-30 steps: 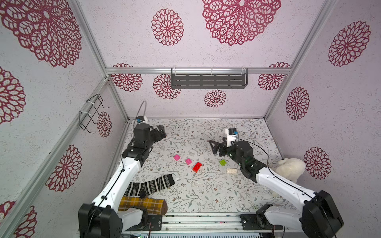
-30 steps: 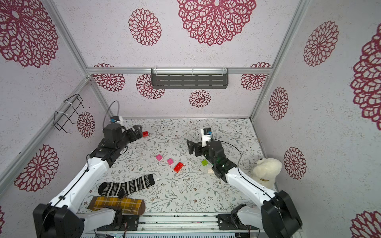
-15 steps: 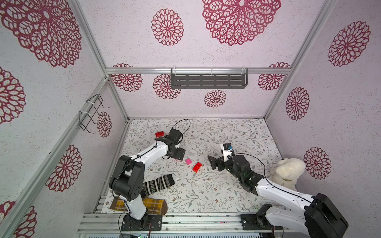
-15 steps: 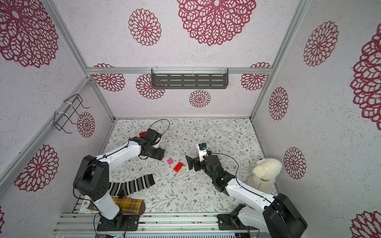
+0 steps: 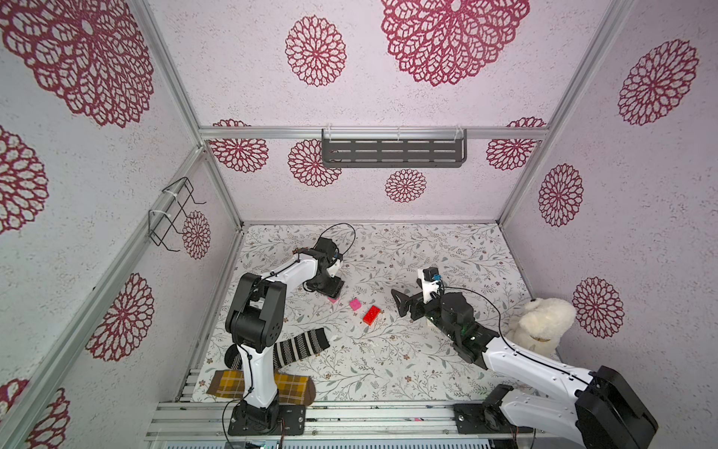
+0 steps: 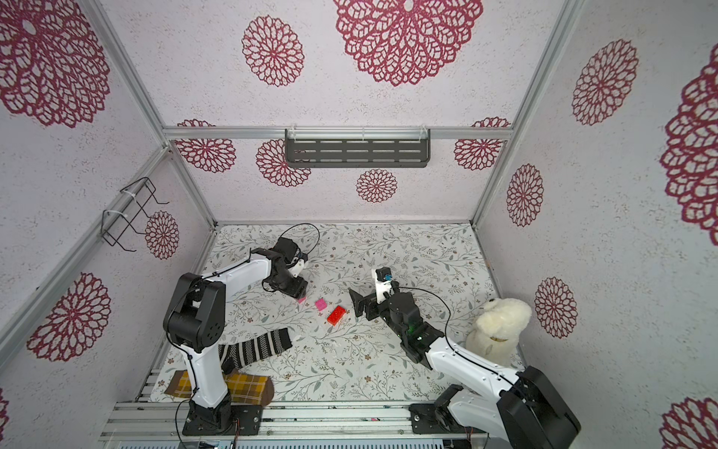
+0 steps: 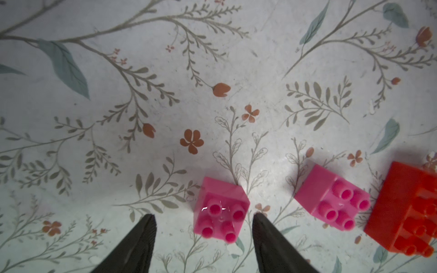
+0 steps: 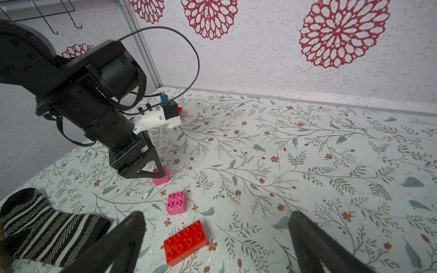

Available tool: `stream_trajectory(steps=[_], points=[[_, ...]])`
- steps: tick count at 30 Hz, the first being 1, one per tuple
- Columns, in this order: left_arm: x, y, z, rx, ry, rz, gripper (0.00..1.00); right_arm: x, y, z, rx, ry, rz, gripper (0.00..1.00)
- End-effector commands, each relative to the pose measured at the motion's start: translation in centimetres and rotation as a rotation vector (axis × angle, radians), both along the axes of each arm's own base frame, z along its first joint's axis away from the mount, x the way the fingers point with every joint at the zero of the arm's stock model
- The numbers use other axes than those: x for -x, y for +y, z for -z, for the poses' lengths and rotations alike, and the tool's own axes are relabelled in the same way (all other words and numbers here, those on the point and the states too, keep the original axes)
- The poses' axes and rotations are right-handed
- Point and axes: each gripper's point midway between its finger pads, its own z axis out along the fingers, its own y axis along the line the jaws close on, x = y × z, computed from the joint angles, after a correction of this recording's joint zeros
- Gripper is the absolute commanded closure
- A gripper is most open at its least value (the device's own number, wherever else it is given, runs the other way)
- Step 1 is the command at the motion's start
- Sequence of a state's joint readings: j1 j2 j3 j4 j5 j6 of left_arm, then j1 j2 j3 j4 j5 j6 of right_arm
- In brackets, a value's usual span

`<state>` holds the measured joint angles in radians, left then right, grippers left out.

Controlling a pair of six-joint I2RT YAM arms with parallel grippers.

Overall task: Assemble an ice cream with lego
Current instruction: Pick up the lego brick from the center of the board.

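Straddling the first pink brick (image 7: 221,210) on the flowered table (image 5: 427,248), the left gripper (image 7: 203,215) stands with its jaws parted, a clear gap on one side and the other tip just beside the brick's corner; nothing is clasped. The right gripper (image 8: 216,214) hangs spread wide and empty just beside the red brick (image 8: 185,242), toward the table's middle. Counted from the room: two pink square bricks, one red oblong brick in full sight, two socks, one plush toy. The three bricks lie singly, studs up and none joined, in a slanting row near the middle of the table, the second pink brick (image 7: 331,203) between the first and the red one. Both top views take in the striped sock (image 5: 301,346) and the plaid sock (image 5: 293,388) at the front-left corner, and only they show the plush toy (image 5: 542,322) at the right edge. The left wrist view holds just bricks and table. The right wrist view and the top left view catch a red sliver (image 8: 180,110) behind the left arm (image 8: 94,111), toward the back-left corner, too hidden to name.
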<state>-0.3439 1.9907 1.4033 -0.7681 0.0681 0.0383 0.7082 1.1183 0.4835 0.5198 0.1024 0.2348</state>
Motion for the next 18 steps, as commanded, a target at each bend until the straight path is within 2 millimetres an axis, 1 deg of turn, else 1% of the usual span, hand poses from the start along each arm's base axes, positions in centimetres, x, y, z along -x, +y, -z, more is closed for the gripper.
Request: stream_trajectory(steps=[1,6,9,15,18], points=[[0.9,-0.3,0.7,-0.006,0.048,0.046,0.32,-0.4,-0.1,-1.1,-0.018,-0.039,0.008,0.01],[1.6,-0.4,0.8,-0.028,0.068,0.057,0.36,-0.4,-0.2,-1.1,-0.02,-0.037,0.012,0.01],[1.6,-0.1,1.3,-0.058,0.072,0.059,0.44,-0.4,-0.2,-1.2,-0.023,-0.04,0.013,0.01],[1.3,-0.2,1.6,-0.091,0.072,0.06,0.53,-0.4,-0.2,-1.2,-0.024,-0.038,0.012,0.01],[0.9,-0.3,1.7,-0.099,0.067,0.06,0.54,-0.4,-0.2,-1.2,-0.024,-0.04,0.009,0.01]])
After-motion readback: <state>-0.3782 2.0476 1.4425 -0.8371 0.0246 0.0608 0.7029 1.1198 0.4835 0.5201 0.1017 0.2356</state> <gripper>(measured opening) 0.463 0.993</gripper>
